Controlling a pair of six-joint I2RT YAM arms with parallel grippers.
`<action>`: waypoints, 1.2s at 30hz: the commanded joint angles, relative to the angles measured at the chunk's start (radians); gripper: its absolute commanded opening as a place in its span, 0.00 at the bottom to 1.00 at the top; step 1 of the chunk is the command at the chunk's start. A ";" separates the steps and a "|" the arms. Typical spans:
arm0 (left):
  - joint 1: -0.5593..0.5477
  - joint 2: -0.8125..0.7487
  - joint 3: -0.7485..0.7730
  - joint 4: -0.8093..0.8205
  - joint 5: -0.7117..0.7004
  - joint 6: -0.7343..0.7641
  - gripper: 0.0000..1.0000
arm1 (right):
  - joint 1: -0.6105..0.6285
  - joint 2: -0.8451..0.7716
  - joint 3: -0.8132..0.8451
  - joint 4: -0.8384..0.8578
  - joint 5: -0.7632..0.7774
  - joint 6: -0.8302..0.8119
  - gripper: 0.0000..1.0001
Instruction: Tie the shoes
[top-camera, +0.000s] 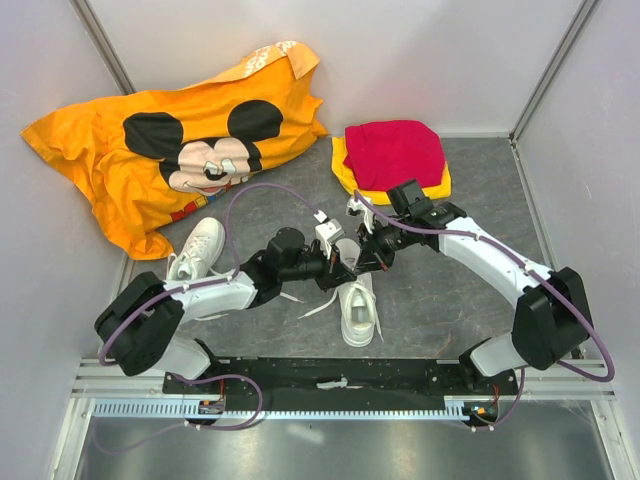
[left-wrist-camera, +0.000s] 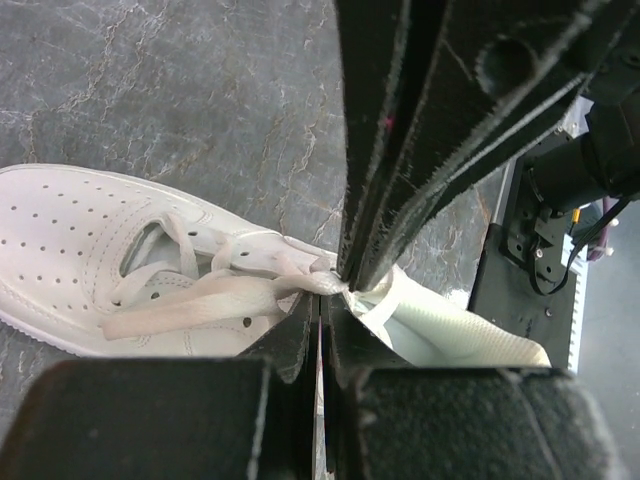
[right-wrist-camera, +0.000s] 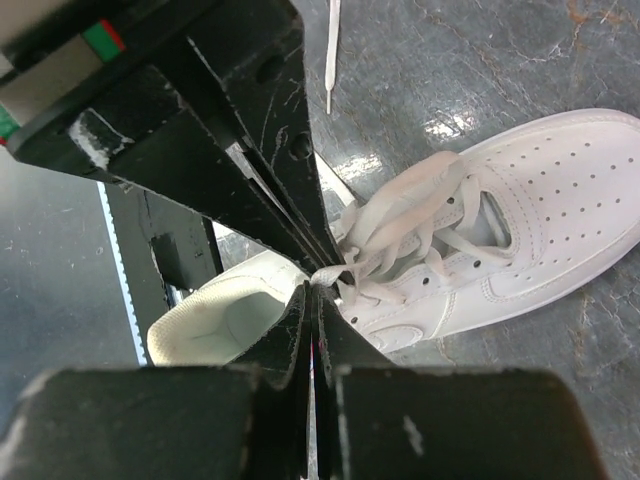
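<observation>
One white shoe (top-camera: 358, 312) lies mid-table, heel toward the near edge; it also shows in the left wrist view (left-wrist-camera: 90, 230) and the right wrist view (right-wrist-camera: 540, 190). The other shoe (top-camera: 198, 250) lies to the left, apart from both arms. My left gripper (top-camera: 348, 264) (left-wrist-camera: 322, 297) and right gripper (top-camera: 366, 258) (right-wrist-camera: 312, 287) meet tip to tip just above the middle shoe's tongue. Each is shut on a bit of that shoe's white lace (left-wrist-camera: 200, 300) (right-wrist-camera: 400, 205), which bunches into a small knot of fabric between the two tips.
An orange cartoon-mouse shirt (top-camera: 170, 150) lies at the back left. A red cloth (top-camera: 393, 150) sits on a yellow cloth (top-camera: 440, 187) at the back right. A loose lace end (top-camera: 318, 305) trails left of the middle shoe. White walls enclose the table.
</observation>
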 joint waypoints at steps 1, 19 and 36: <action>-0.005 0.009 0.007 0.160 -0.020 -0.095 0.02 | -0.003 -0.040 -0.016 0.039 -0.028 0.026 0.00; -0.007 0.086 -0.125 0.461 0.032 -0.096 0.01 | -0.003 -0.027 -0.025 0.045 -0.057 0.071 0.00; -0.005 0.116 -0.090 0.513 0.102 -0.079 0.02 | -0.138 -0.030 0.040 0.025 -0.132 0.144 0.48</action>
